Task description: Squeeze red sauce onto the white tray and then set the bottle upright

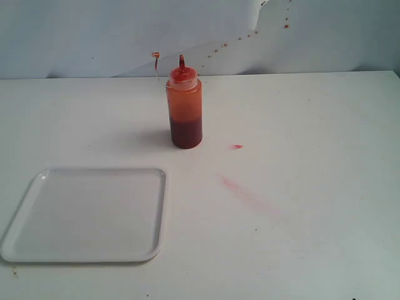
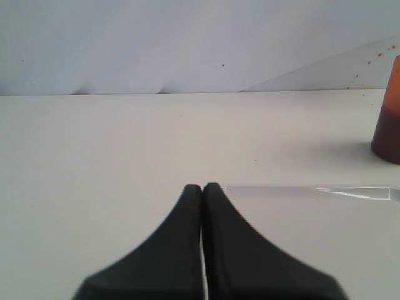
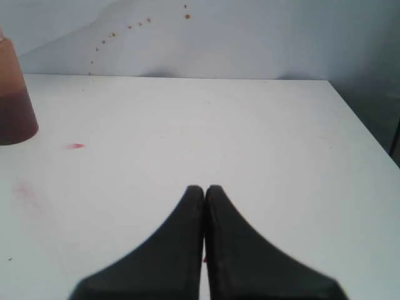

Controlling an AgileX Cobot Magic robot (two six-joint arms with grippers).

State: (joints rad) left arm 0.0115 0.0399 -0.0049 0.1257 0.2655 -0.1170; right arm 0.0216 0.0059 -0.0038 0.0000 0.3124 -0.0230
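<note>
The bottle [image 1: 185, 112] stands upright in the middle of the white table, orange-tinted, with dark red sauce in its lower part, a red nozzle and a small tethered cap. The white tray [image 1: 87, 214] lies flat at the front left with a bare glossy surface; no red sauce shows on it. Neither arm appears in the exterior view. My left gripper [image 2: 203, 186] is shut and holds nothing, with the tray's far rim [image 2: 312, 189] just beyond it and the bottle [image 2: 389, 119] off to one side. My right gripper [image 3: 205, 187] is shut and holds nothing, far from the bottle [image 3: 14, 100].
A small red dash [image 1: 237, 146] and a faint pinkish smear [image 1: 240, 190] mark the table to the right of the bottle. Small reddish specks [image 1: 240, 39] dot the pale backdrop behind. The table's right edge [image 3: 362, 125] shows in the right wrist view.
</note>
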